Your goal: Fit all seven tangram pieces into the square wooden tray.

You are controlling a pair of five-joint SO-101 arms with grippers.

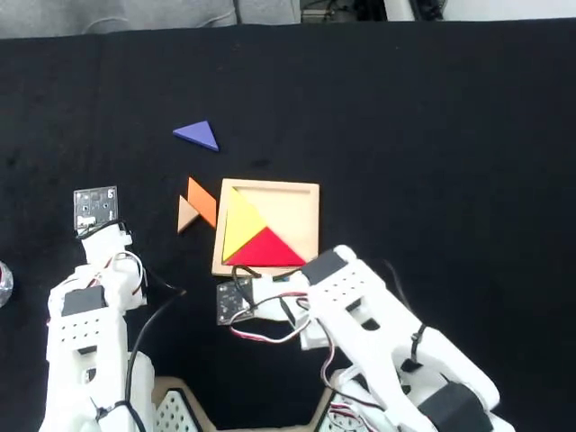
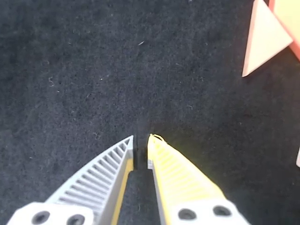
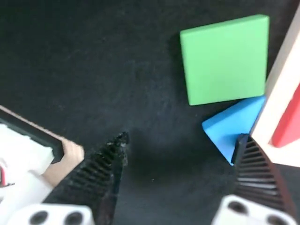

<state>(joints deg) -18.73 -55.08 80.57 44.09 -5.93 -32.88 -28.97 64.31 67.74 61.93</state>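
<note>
The square wooden tray (image 1: 301, 202) holds a yellow triangle (image 1: 238, 225) and a red triangle (image 1: 265, 249). Left of it lie an orange parallelogram (image 1: 202, 203) and a peach triangle (image 1: 185, 215); a purple triangle (image 1: 197, 135) sits farther back. My right gripper (image 3: 180, 145) is open by the tray's near right corner, facing a green square (image 3: 225, 58) and a blue triangle (image 3: 232, 129). One of its fingertips (image 3: 243, 140) overlaps the blue triangle's edge. My left gripper (image 2: 140, 140) is slightly open and empty over bare cloth, short of the peach triangle (image 2: 262, 40).
Black cloth covers the table. The left arm (image 1: 90, 306) stands at the near left, the right arm (image 1: 378, 333) at the near right, reaching across to the tray's front edge (image 3: 283, 93). Open cloth lies behind and right of the tray.
</note>
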